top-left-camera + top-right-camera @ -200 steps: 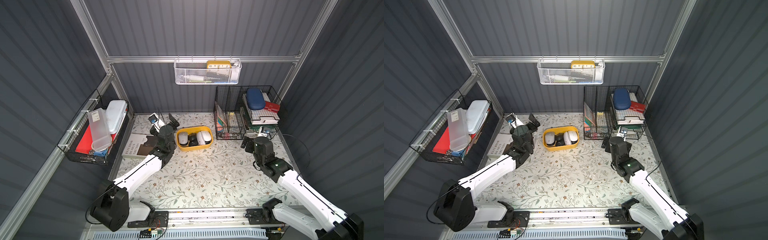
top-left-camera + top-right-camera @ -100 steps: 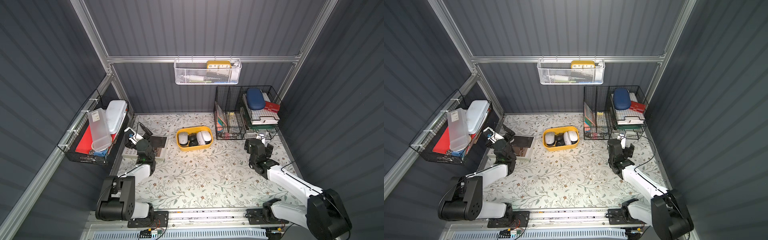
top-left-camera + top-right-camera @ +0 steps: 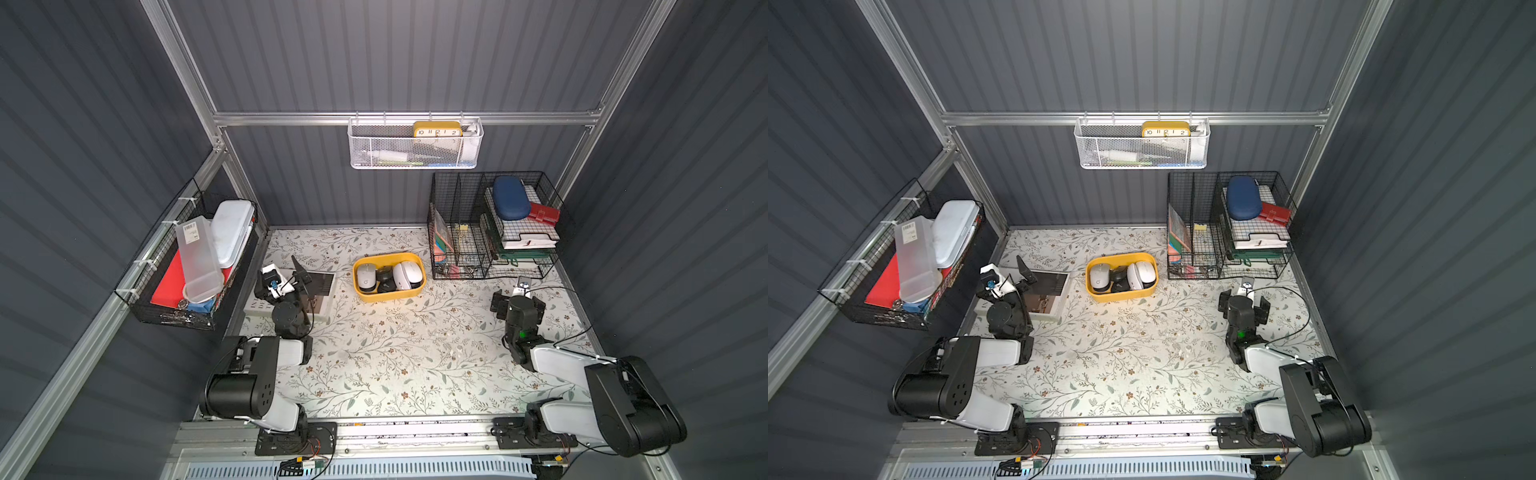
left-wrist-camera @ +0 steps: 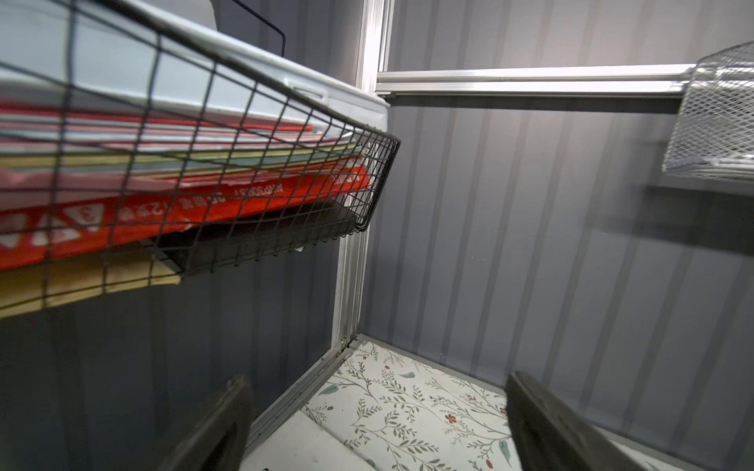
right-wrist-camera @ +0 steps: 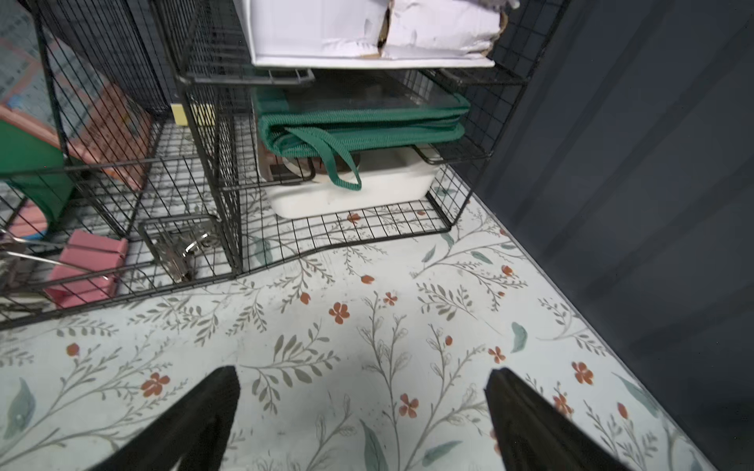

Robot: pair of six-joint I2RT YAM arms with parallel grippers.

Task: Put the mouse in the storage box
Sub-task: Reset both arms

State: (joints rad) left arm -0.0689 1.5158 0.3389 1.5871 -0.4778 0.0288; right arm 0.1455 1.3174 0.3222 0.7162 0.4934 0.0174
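Your left gripper [image 3: 286,279], right gripper [image 3: 517,300]: jaws spread wide, nothing held. Storage box [image 3: 388,296], white mouse [image 3: 409,275] inside, lies between grippers, well apart from both.

I counted one box [image 3: 388,296], at least three mice [image 3: 368,277] in it, one book [image 3: 323,286], one clock [image 3: 437,129], one white basket [image 3: 374,154].

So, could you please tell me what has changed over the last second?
The left gripper pulled back from the storage box and is now over the book; the right gripper backed off from the wire organiser. Both stayed open and empty. Box and mice unmoved.
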